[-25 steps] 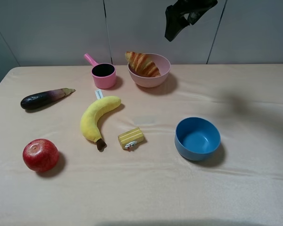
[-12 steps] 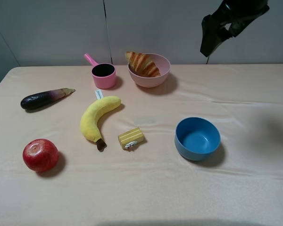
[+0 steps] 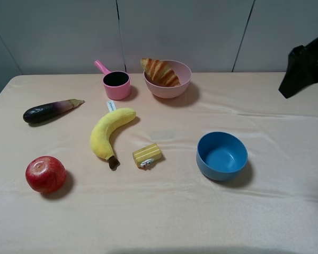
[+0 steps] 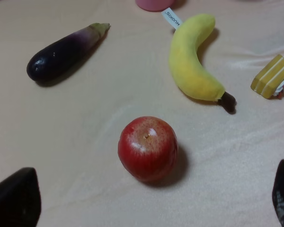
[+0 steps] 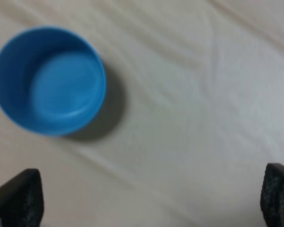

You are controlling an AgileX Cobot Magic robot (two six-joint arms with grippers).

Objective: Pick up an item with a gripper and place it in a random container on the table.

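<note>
A peach-clothed worktop (image 3: 286, 174) carries an eggplant (image 3: 50, 110), apple (image 3: 45, 174), banana (image 3: 107, 132), yellow block (image 3: 147, 155), blue bowl (image 3: 221, 155), pink cup (image 3: 115, 84) and pink bowl (image 3: 172, 85).

Matt peach cloth, softly creased, covers the tabletop (image 3: 275, 211); the blue bowl (image 3: 221, 155) and pink bowl (image 3: 172, 85) look smooth plastic, the apple (image 4: 147, 148) glossy, the banana (image 4: 191, 60) plush

Soft, even overhead light; short shadows fall just beside the apple (image 4: 147, 148) and blue bowl (image 5: 49, 80). The right wrist view is blurred; the others are sharp.
</note>
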